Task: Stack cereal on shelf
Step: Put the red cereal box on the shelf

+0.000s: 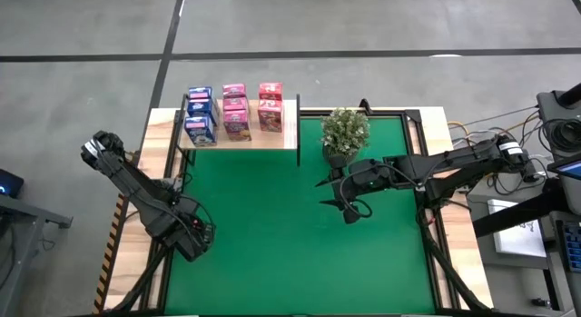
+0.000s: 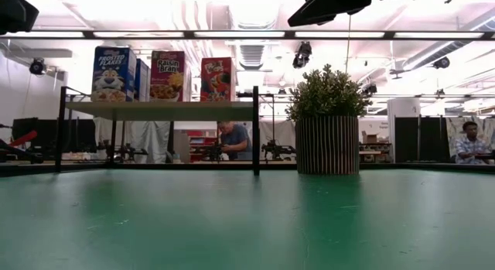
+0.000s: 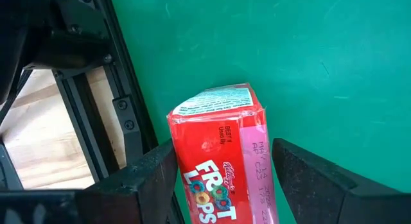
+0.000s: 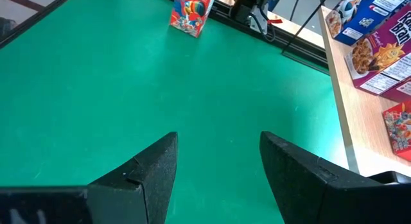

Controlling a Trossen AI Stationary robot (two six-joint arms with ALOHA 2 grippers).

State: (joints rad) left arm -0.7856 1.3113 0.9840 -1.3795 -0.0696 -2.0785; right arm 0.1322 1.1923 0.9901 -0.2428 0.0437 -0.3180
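Observation:
A red Froot Loops cereal box (image 3: 221, 153) stands upright on the green mat near its left edge, also seen far off in the right wrist view (image 4: 191, 12). My left gripper (image 3: 221, 156) (image 1: 195, 237) points straight down over it, open, one finger on each side of the box. Several cereal boxes (image 1: 234, 113) (image 2: 168, 75), blue, pink and red, stand on the pale wooden shelf (image 1: 272, 140) (image 2: 162, 110) at the far left. My right gripper (image 4: 218, 166) (image 1: 348, 211) hangs open above the mat, in front of the plant, with nothing between its fingers. My left gripper comes at the box from above, its fingers (image 3: 151, 179) close beside the box's two broad faces (image 3: 257, 153) below its top end. Whether they touch the box I cannot tell. The box stands on the mat.
A potted green plant (image 1: 345, 131) (image 2: 327, 119) stands on the mat right of the shelf. A black frame rail (image 3: 128, 115) runs along the mat's left edge close to the red box. The green mat (image 1: 300, 262) lies bare between the arms. People sit in the room behind.

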